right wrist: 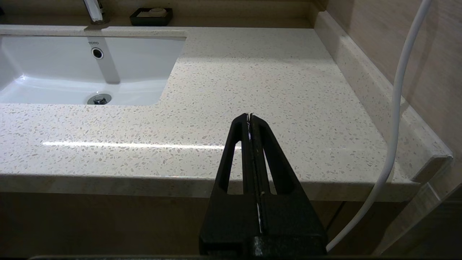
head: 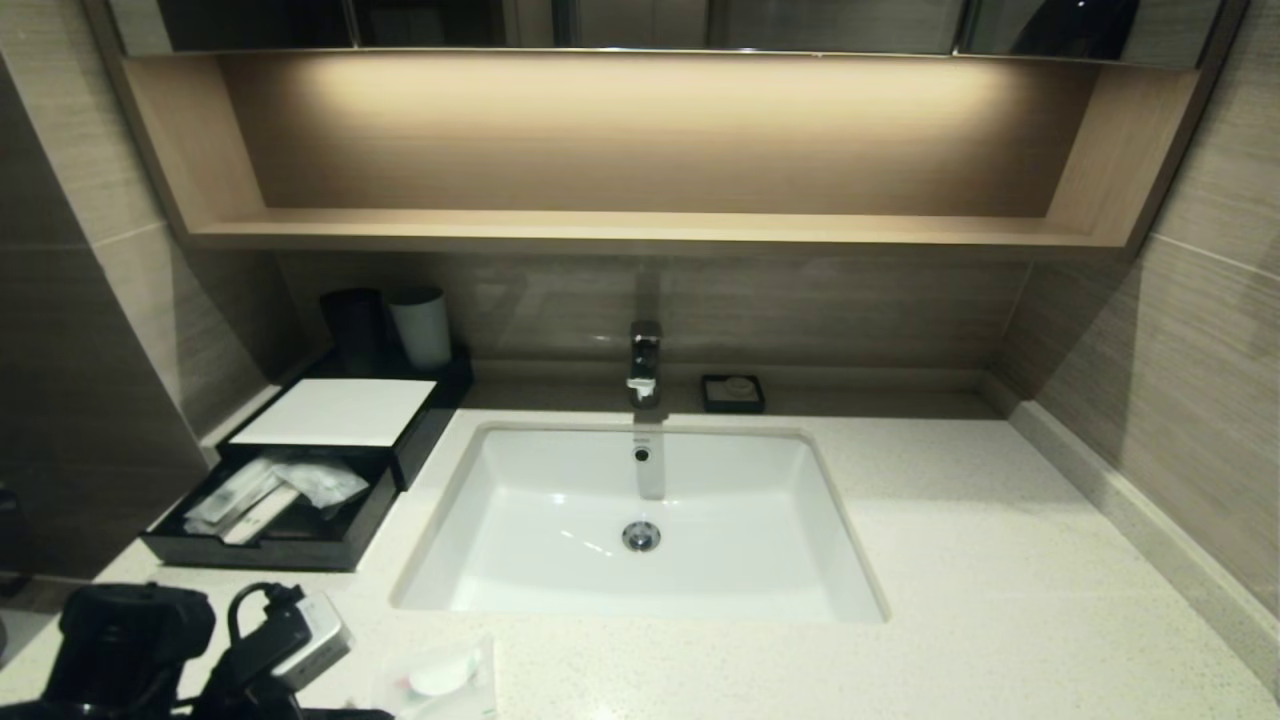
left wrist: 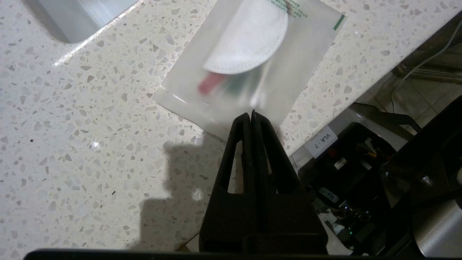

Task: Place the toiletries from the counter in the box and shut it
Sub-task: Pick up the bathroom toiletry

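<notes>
Item: squarish packet (left wrist: 252, 57), clear wrap, white disc inside; lies at my bench's (left wrist: 90, 144) near edge. Light, limp, slippery; best taken by its flat sealed margin. My left pincer (left wrist: 251, 115) is shut just above that margin. Right pincer (right wrist: 249, 116) closed, empty. Box (head: 290, 500) drawer open by the sink (head: 640, 520), packets inside.

The sink (right wrist: 72, 68) bears the brand "TOTO" on its back wall, just above the overflow hole (right wrist: 97, 53). A white label (left wrist: 321, 141) on the robot's base below the counter edge reads "VLA-7". The packet (left wrist: 252, 61) carries green print along its edge, too small to read.
</notes>
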{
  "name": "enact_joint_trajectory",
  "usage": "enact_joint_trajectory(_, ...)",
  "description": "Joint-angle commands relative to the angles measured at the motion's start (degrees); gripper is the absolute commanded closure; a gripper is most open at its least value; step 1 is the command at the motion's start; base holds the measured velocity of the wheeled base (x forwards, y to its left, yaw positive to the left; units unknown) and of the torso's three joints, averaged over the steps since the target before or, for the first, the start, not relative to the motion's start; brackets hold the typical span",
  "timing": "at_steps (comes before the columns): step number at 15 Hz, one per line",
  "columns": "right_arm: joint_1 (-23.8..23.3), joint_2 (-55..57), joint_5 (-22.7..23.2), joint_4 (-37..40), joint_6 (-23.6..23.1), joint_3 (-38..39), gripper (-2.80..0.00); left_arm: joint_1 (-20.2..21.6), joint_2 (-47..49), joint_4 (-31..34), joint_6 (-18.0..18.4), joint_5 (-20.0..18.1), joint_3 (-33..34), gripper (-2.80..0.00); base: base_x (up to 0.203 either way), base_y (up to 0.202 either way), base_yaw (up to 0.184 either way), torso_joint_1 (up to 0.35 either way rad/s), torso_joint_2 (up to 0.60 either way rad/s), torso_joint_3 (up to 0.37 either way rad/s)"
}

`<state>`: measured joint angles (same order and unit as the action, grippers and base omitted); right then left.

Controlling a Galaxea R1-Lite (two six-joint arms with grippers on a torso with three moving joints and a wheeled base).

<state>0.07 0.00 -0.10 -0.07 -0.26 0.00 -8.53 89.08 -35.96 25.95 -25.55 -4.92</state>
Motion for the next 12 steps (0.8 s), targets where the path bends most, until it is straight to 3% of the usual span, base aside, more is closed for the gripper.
enact_joint_trajectory(1,0.01,0.0,0.01,-0.01,-0.09,0.09,0.0,0.1,-0.4,-0.25,0.15,-0.11,0.0,0.0,0.0,0.0,0.0,0.0,0.0,0.0)
enact_joint_trajectory(12,0.01,0.0,0.01,-0.01,-0.01,0.09,0.0,1.33,-3.11,-0.41,1.05,-2.46,-0.59,0.0,0.0,0.0,0.0,0.0,0.0,0.0)
